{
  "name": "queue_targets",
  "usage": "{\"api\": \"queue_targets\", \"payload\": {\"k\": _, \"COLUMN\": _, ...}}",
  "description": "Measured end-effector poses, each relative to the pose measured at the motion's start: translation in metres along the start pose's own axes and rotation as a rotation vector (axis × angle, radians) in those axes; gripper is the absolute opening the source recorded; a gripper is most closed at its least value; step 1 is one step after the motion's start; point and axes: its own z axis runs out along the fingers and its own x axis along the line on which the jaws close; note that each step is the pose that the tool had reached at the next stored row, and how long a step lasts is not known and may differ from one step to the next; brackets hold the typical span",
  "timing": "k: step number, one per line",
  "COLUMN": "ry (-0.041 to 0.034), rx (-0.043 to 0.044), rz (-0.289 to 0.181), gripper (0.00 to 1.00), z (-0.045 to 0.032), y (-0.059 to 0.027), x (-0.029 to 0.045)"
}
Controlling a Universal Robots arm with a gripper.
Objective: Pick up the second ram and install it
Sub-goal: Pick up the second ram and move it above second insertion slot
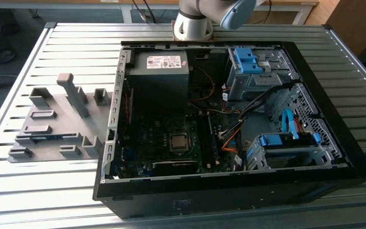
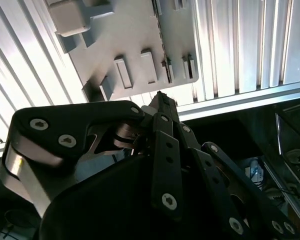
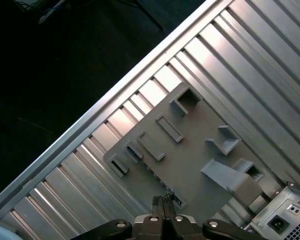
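Slatted metal counter (image 1: 17, 191) carries an open computer case (image 1: 234, 195) and, on the exterior view's left, a grey plate (image 1: 59, 128) of moulded blocks. In the first wrist view your pincer (image 3: 163, 200) hangs well above that plate, its jaws drawn together with nothing visible between them. The second ram (image 1: 43, 138) shows as a thin blue-green strip lying in a holder on the plate, apart from the case and untouched. On this evidence the pick-up is barely begun. To do it well, spread the jaws before you descend and square them across the stick's flat faces. Take it near mid-length and lift straight, so it does not bind in its holder.
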Motion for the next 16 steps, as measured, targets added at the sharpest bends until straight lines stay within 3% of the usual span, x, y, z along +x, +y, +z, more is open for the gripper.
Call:
{"api": "queue_targets", "payload": {"k": 11, "ry": 0.0074, "rx": -0.0075, "rz": -0.022, "gripper": 0.11, "z": 0.0023, "y": 0.0001, "x": 0.0002}}
{"api": "queue_targets", "payload": {"k": 16, "ry": 0.0095, "rx": -0.0086, "rz": -0.060, "gripper": 0.11, "z": 0.0029, "y": 0.0001, "x": 0.0005}}
